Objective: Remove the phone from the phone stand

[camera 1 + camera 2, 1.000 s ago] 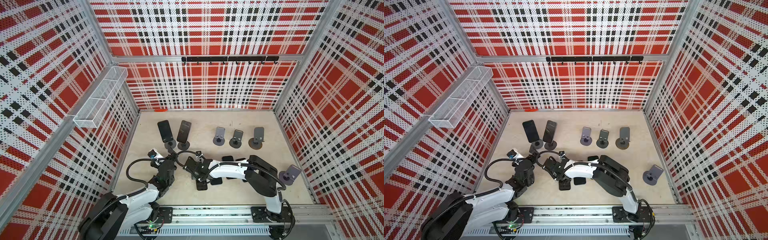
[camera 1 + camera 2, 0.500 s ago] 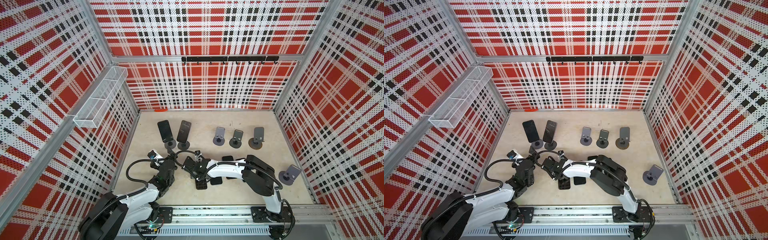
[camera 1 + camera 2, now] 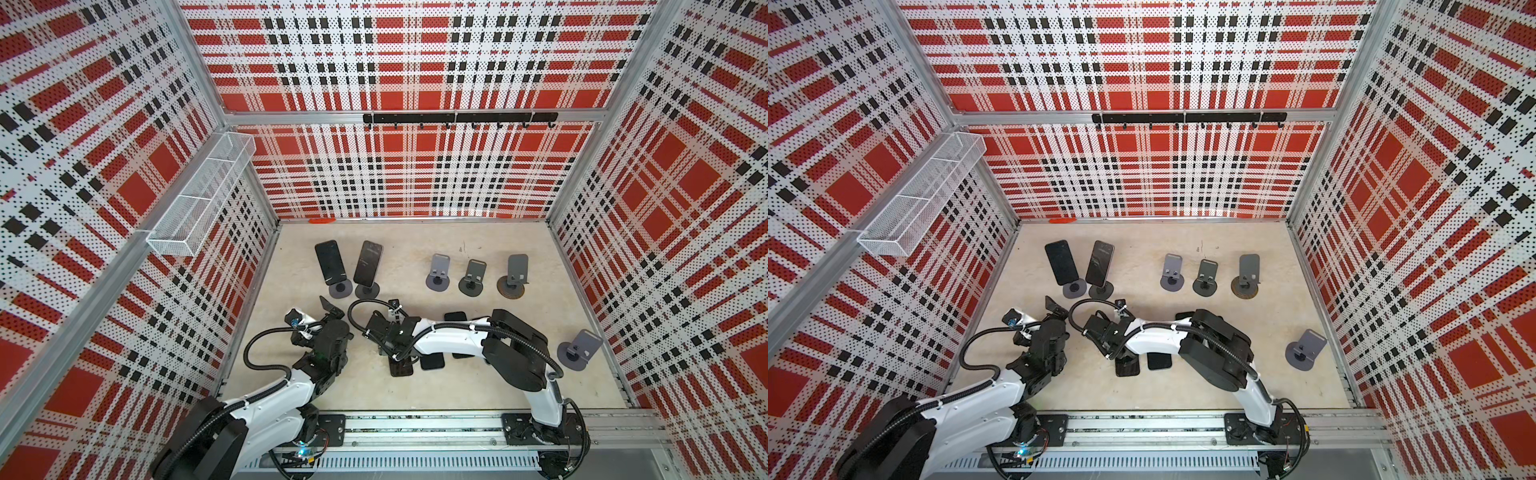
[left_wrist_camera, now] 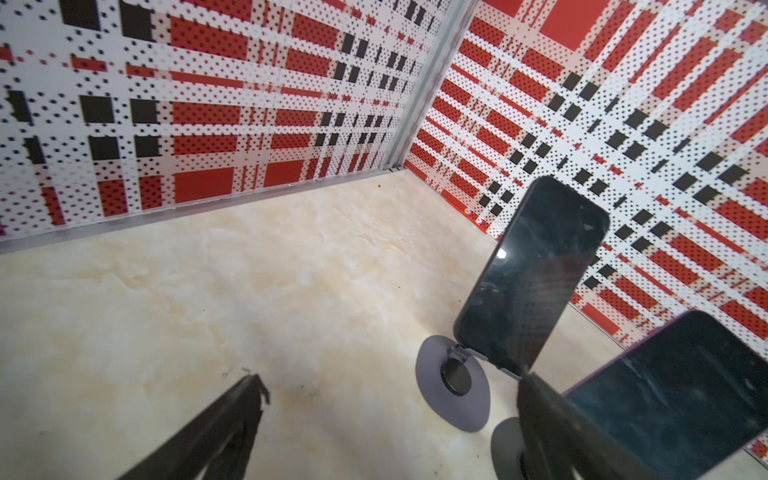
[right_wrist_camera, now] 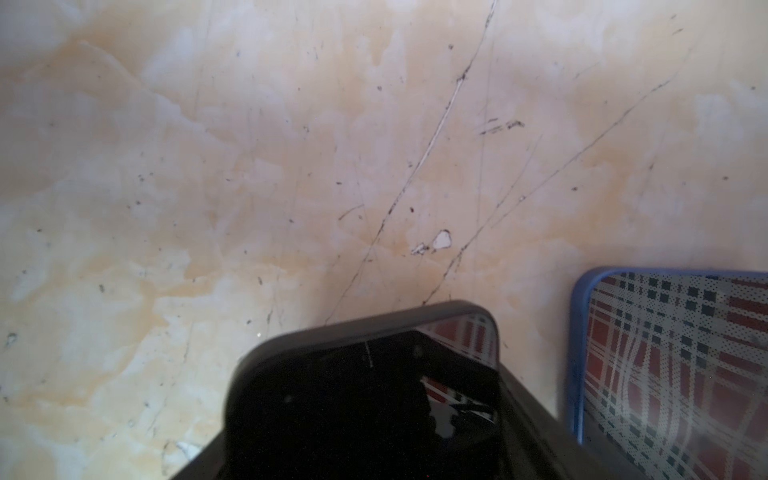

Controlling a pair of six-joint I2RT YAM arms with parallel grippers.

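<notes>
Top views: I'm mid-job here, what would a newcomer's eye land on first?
First the loud red, black and white plaid walls boxing in the whole cell. Next, at the table's back left, a dark phone and a second phone sit propped up, beside a row of empty grey stands. At the front centre the left arm and right arm reach toward each other, the right one over flat phones.

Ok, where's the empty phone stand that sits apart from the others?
In both top views the lone stand sits near the right wall, nearer the robot than the row of three empty stands.
</notes>
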